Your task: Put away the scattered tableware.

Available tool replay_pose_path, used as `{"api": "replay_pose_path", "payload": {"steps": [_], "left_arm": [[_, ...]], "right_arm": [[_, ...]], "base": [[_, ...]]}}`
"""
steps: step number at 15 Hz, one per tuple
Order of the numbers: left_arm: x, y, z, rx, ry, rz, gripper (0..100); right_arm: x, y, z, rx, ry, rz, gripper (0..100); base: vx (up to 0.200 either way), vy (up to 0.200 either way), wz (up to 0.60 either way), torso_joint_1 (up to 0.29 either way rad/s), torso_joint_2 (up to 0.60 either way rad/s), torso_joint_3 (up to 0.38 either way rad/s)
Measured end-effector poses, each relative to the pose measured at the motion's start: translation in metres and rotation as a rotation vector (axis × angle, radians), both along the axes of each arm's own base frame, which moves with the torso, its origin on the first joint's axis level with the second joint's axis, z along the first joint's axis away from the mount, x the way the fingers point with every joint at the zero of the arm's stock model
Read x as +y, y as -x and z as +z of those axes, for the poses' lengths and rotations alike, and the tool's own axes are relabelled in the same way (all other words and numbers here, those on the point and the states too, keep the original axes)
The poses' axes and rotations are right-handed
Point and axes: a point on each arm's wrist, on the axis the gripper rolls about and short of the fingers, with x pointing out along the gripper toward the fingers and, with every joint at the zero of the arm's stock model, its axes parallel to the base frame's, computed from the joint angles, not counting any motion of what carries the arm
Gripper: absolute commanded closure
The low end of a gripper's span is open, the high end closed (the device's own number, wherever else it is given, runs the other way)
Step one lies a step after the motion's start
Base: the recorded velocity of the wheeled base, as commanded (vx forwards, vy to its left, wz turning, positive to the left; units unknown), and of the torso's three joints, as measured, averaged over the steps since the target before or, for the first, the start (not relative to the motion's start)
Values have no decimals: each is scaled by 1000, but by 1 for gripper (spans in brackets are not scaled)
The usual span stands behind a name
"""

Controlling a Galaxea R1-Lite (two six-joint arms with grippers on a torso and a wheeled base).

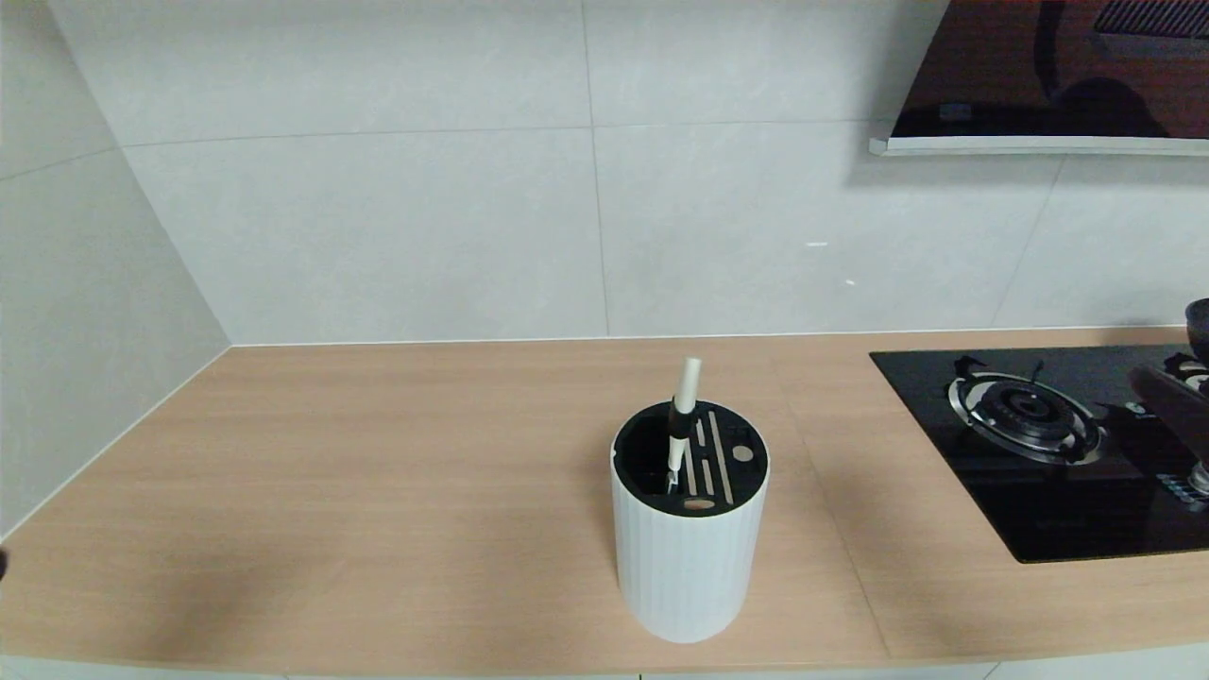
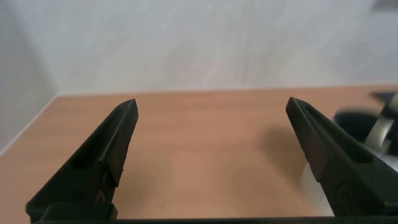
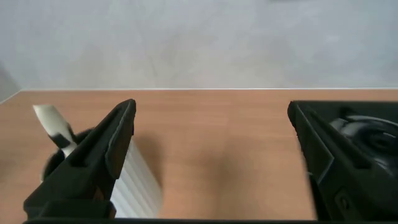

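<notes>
A white ribbed utensil holder (image 1: 689,557) with a black slotted top stands on the wooden counter (image 1: 378,472), near its front edge. A cream-handled utensil (image 1: 682,416) stands upright in the holder's round opening. My left gripper (image 2: 211,109) is open over bare counter, with the holder (image 2: 373,127) off to one side. My right gripper (image 3: 211,112) is open too, nothing between its fingers; the holder (image 3: 140,180) and the utensil handle (image 3: 55,127) sit just behind one finger.
A black gas hob (image 1: 1067,444) with a burner is set into the counter at the right. Something dark juts in over it. Tiled walls close off the back and left; a range hood (image 1: 1048,85) hangs at the upper right.
</notes>
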Motion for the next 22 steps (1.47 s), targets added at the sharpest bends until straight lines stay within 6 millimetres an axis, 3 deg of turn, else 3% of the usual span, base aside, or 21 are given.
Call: {"api": "replay_pose_path", "payload": {"steps": [4,7,10,12,16,19,22], "left_arm": [[9,50,-13,-140,37,179,0],[8,66,-11,-234,67,318,0],[2,71,-27,-207,41,345,0],[1,65,-43,-167,28,317,0],[-2,38,-95,-83,-9,158,0],[-6,31,-116,-3,-26,13,0],[-9,30,-121,26,-12,-148,0]], "right_arm": [[-26,54,-21,1,22,-106,0],[-38,95,-37,-41,83,-240,0],[-38,125,-61,-51,149,-327,0],[-36,128,-80,-49,139,-323,0],[-33,118,-123,70,70,-171,0],[-32,117,-132,125,77,-154,0],[-32,117,-133,126,82,-151,0]], "base": [[0,0,0,0,0,0],[0,0,0,0,0,0],[0,0,0,0,0,0],[0,0,0,0,0,0],[0,0,0,0,0,0],[0,0,0,0,0,0],[0,0,0,0,0,0]]}}
